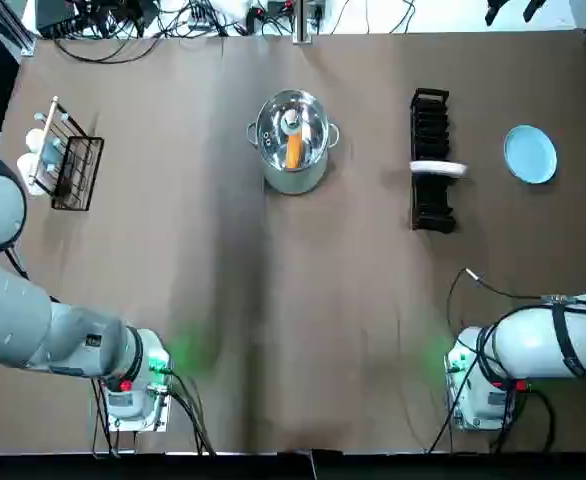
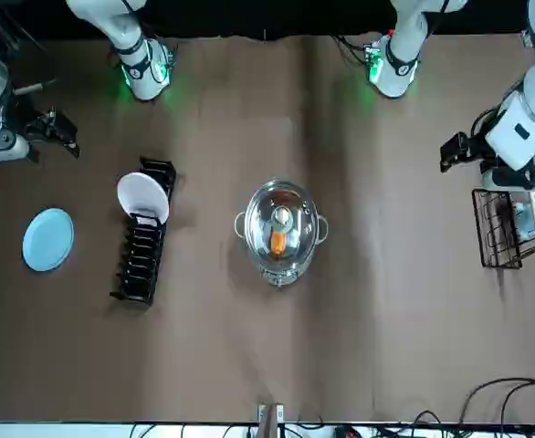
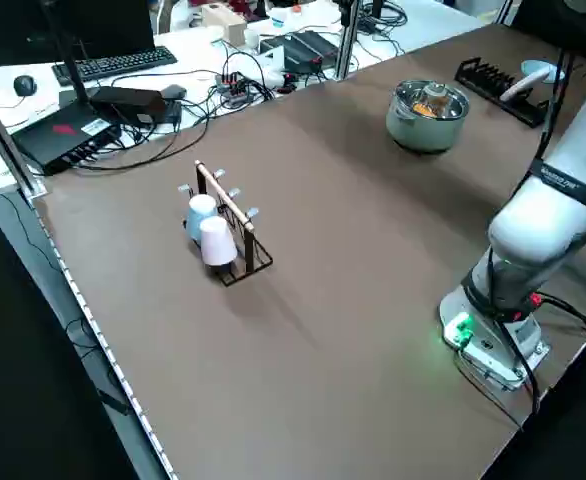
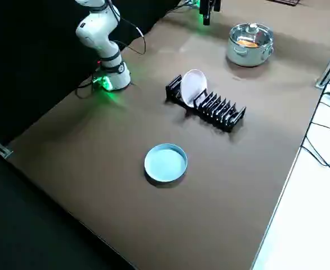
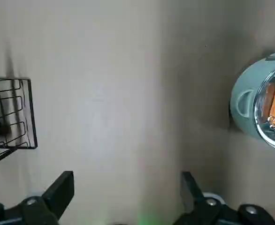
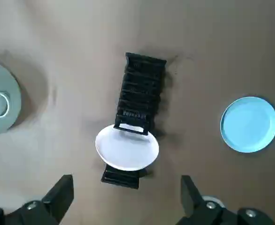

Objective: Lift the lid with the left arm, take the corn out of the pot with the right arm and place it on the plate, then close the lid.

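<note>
The round steel pot [image 1: 293,172] stands mid-desk toward the far edge, its glass lid [image 1: 291,122] seated on the rim. The orange corn cob [image 1: 293,152] lies inside, visible through the lid. The left gripper [image 5: 126,180] hangs over the left part of the brown desk [image 1: 273,300], fingers spread, empty, well apart from the pot. The right gripper [image 6: 126,180] hangs over the right part, fingers spread, empty, above the black dish rack [image 6: 142,86]. The round light-blue plate [image 1: 530,154] lies to the right of that rack, bare.
</note>
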Motion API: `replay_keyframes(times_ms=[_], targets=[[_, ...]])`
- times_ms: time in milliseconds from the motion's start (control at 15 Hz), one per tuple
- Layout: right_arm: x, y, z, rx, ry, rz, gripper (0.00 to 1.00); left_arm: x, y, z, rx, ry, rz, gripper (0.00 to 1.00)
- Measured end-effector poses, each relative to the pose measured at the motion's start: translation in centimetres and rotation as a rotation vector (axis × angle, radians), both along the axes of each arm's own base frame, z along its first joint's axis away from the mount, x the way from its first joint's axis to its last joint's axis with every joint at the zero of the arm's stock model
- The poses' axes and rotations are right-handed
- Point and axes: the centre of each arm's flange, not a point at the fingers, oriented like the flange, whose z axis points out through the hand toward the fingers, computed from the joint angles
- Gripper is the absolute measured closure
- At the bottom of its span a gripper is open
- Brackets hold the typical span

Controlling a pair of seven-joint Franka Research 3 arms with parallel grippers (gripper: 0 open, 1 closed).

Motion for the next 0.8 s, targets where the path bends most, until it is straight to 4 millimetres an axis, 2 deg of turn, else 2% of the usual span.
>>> replay_keyframes(times_ms=[533,667,800], targets=[[0.0,0.1,0.0,0.0,0.001,0.001,0.0,0.3,0.7,-0.5,0.002,0.008,0.017,0.0],[0.0,0.2,0.0,0.0,0.001,0.004,0.0,0.6,0.5,-1.0,0.001,0.012,0.015,0.0],[0.0,0.3,0.0,0.0,0.0,0.005,0.0,1.0,-0.5,-1.9,-0.013,0.017,0.002,0.0]])
